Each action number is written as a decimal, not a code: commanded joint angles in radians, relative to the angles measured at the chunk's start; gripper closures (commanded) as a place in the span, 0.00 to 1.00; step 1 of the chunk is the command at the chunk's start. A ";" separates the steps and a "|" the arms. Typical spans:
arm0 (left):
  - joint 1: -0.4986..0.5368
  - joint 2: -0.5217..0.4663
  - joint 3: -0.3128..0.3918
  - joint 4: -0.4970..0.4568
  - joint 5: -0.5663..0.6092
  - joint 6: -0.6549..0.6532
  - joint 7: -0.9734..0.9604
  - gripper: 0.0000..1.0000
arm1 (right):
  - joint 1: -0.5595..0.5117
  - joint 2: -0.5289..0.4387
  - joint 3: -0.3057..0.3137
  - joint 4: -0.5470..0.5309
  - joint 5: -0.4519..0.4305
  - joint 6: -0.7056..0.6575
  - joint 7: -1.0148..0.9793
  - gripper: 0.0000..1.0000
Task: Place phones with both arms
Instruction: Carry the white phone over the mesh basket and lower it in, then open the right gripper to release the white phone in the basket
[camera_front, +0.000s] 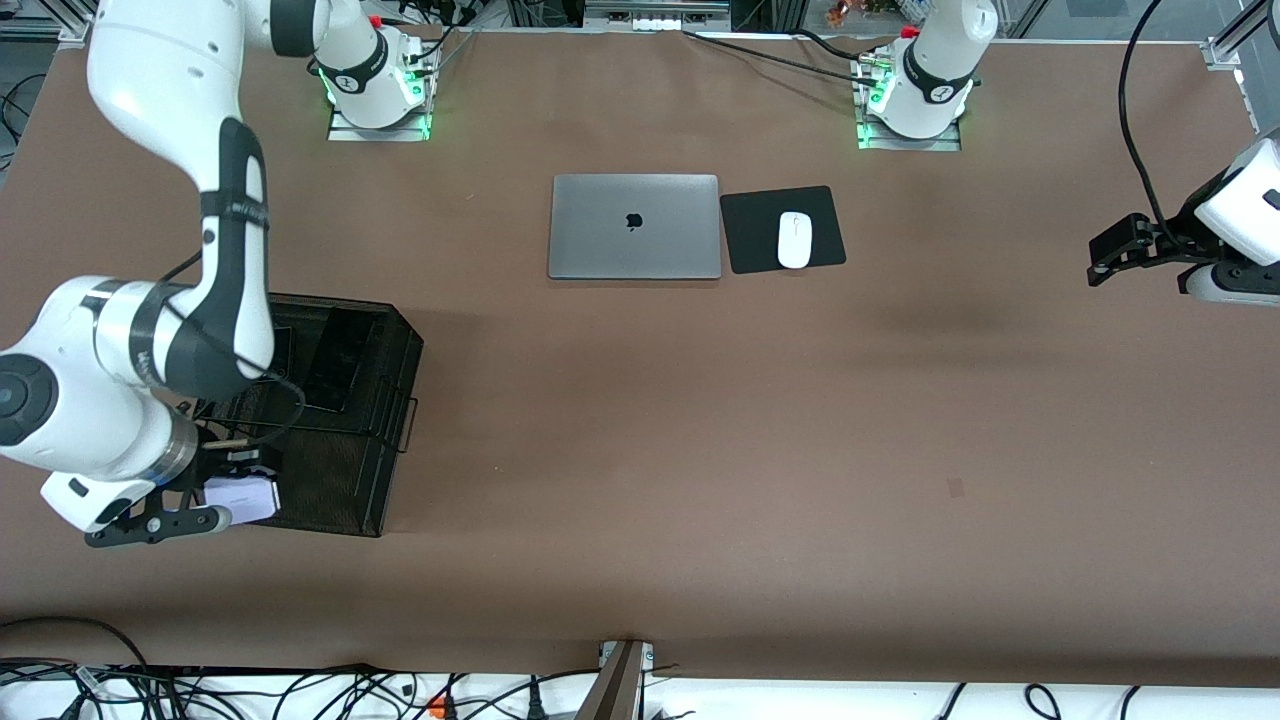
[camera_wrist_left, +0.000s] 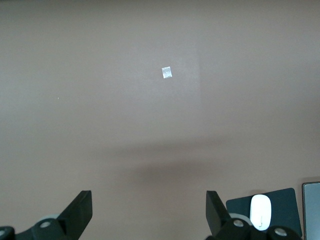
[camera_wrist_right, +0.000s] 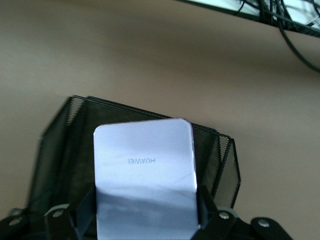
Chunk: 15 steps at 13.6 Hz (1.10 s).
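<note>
My right gripper (camera_front: 228, 500) (camera_wrist_right: 146, 210) is shut on the pale lavender-white phone (camera_front: 250, 497) (camera_wrist_right: 145, 170), one finger on each long edge. It holds the phone over a black mesh tray (camera_front: 392, 400) (camera_wrist_right: 60, 150) at the right arm's end of the table. A long slim black phone (camera_front: 340, 370) lies inside the tray. Beside it a second dark flat shape (camera_front: 280, 345) is mostly hidden by the right arm. My left gripper (camera_front: 1100, 262) (camera_wrist_left: 149, 210) waits open over bare table at the left arm's end, with nothing between its fingers.
A closed grey laptop (camera_front: 634, 227) lies mid-table toward the robots' bases. Beside it a white mouse (camera_front: 794, 240) (camera_wrist_left: 260, 211) rests on a black pad (camera_front: 750, 235). A small tape mark (camera_wrist_left: 167, 72) is on the brown table. Cables run along the table's front edge.
</note>
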 joint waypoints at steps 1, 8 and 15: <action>0.001 0.011 0.004 0.031 -0.019 -0.022 0.023 0.00 | -0.024 0.041 0.018 0.005 0.053 0.033 -0.047 0.81; 0.006 0.012 0.004 0.029 -0.019 -0.025 0.023 0.00 | -0.025 0.066 0.041 -0.118 0.163 0.165 -0.038 0.00; 0.005 0.012 0.002 0.029 -0.019 -0.025 0.023 0.00 | -0.004 -0.103 -0.047 -0.107 0.142 -0.119 -0.041 0.00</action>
